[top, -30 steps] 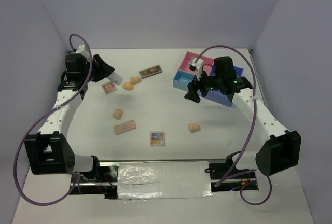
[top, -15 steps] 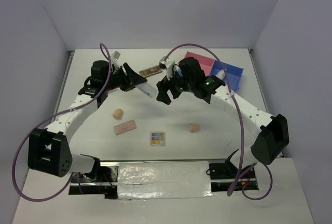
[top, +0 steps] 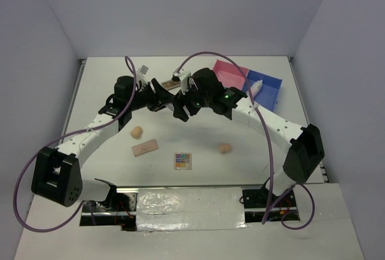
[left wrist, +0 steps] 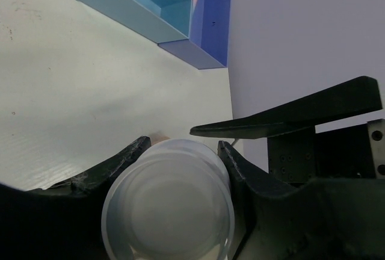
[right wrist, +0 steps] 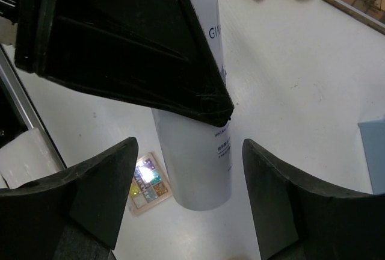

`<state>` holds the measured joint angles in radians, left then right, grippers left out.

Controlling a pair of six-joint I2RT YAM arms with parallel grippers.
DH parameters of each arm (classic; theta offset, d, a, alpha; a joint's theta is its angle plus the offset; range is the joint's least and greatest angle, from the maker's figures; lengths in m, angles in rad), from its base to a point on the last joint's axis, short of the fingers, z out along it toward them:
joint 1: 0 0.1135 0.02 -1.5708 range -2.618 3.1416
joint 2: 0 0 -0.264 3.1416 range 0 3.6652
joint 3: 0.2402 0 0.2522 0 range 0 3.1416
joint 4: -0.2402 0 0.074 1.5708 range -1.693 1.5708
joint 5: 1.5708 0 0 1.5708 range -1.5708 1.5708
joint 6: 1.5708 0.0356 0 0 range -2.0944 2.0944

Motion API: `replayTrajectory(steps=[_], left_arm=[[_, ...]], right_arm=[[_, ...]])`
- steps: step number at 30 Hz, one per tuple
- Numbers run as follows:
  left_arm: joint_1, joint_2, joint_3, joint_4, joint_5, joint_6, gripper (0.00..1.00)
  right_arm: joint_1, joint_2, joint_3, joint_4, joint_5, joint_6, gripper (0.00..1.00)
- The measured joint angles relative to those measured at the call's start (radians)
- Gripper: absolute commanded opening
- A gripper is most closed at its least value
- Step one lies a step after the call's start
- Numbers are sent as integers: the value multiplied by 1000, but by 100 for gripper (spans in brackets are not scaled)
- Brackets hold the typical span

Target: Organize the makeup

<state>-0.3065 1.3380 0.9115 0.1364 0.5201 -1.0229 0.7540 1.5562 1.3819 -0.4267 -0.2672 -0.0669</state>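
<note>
Left tool moved centreward clamping white bottle, right tool come alongside, agape just by it, tabletop open at 6 o'clock.

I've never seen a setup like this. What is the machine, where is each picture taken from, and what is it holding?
These are two robot arms bolted to a table, each ending in a two-finger claw. The wide picture looks down from above; the other two come from wrist cameras. The left claw grips a white bottle; the right claw is open on either side of it. On the table lie sponges, palettes and a tray holding another bottle.
</note>
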Motion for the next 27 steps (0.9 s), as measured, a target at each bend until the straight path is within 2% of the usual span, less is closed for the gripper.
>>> replayTrajectory(steps=[3, 5, 6, 12, 15, 18, 19, 21, 22, 25, 27], left_arm=[[-5, -1, -2, 8, -4, -6, 0], [-7, -1, -2, 11, -6, -7, 0], [-7, -1, -2, 14, -6, -7, 0], [-9, -1, -7, 23, -7, -13, 2], [-8, -2, -19, 31, -7, -27, 10], [-8, -2, -23, 36, -7, -30, 32], [-8, -2, -24, 39, -7, -31, 45], [-8, -2, -27, 47, -7, -31, 56], [-8, -4, -31, 52, -7, -32, 67], [-10, -9, -34, 69, -6, -48, 82], [-10, -14, -34, 81, -5, -54, 85]], right_arm=[[10, 16, 0, -2, 18, -2, 75], [12, 23, 0, -2, 27, -7, 71], [12, 26, 0, -2, 30, -9, 64], [12, 33, 0, -1, 39, -35, 42], [12, 37, 0, -6, 31, -42, 32], [12, 38, 0, -8, 24, -51, 28], [12, 38, 0, -8, 24, -54, 27], [11, 38, 0, -7, 23, -61, 26], [11, 38, 0, -7, 21, -62, 25], [11, 38, 0, -8, 14, -63, 25], [10, 38, 0, -7, 8, -64, 24]])
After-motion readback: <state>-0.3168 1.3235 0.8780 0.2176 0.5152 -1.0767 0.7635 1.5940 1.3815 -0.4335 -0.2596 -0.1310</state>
